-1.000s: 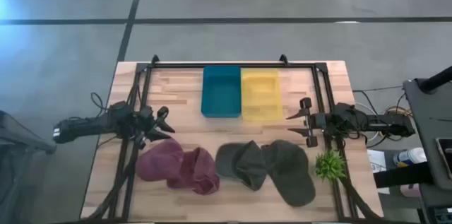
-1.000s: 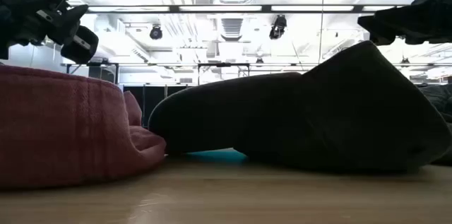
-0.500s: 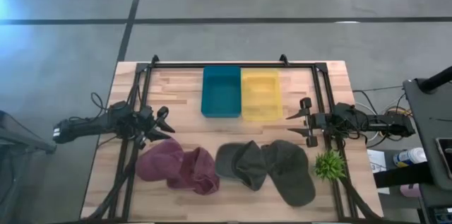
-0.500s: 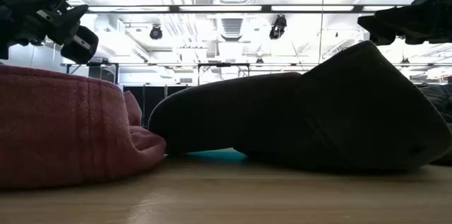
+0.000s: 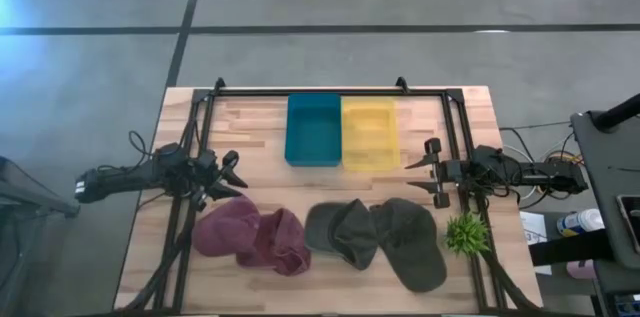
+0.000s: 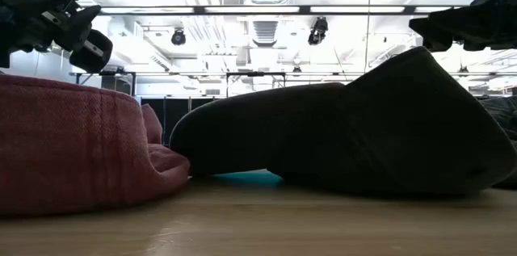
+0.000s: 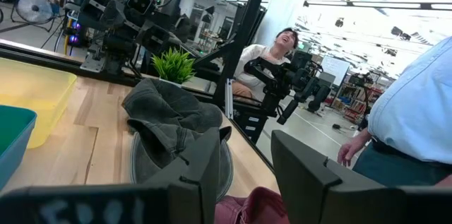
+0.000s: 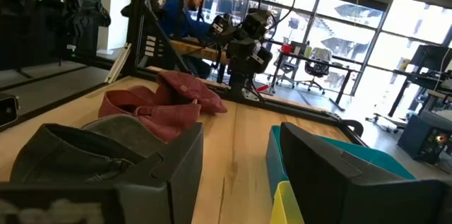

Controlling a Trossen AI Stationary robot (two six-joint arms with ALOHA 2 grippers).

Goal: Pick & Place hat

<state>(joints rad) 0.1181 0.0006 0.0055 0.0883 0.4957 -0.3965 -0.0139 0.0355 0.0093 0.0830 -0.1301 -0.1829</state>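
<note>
High view: left gripper (image 5: 232,174) at frame left and right gripper (image 5: 424,172) at frame right, both spread and empty; two hats lower centre, red hat (image 5: 252,236) and grey hat (image 5: 380,236); two bins, teal bin (image 5: 313,129) and yellow bin (image 5: 370,133); low view cuts both hats off.

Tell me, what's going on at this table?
Nothing is being handled right now. Two robot arms wait at the table's sides, the left gripper and right gripper both open and empty. A red hat and a grey hat lie on the table, with a teal bin and a yellow bin behind them, both apparently empty. A small green plant sits at the right edge.
</note>
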